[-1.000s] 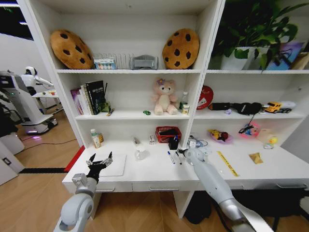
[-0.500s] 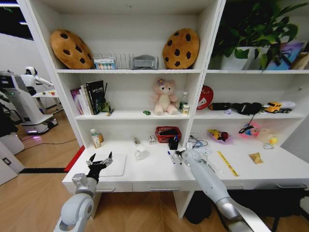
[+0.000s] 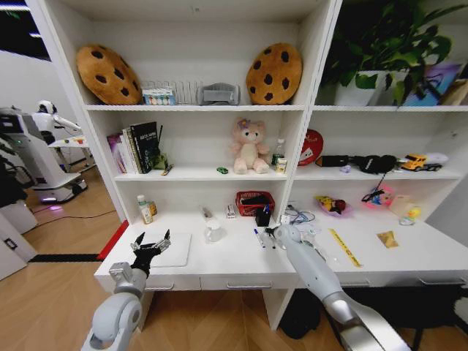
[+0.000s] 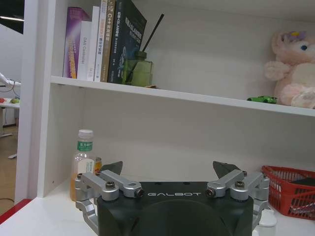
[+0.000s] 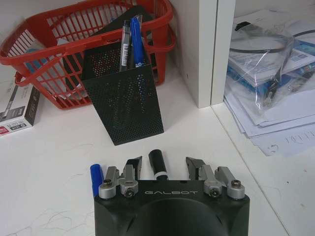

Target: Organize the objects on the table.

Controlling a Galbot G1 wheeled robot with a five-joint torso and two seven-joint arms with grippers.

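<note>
— What is the room like?
— A white counter sits under tall white shelves. A black mesh pen cup stands on it, touching a red basket.
— Where is the right gripper?
— Low, just in front of the pen cup. Its jaws are spread, with a black-capped marker lying between them. A blue-capped marker lies beside it.
— And the left gripper?
— Far from the pen cup, over the flat white board, jaws spread wide, holding nothing.
</note>
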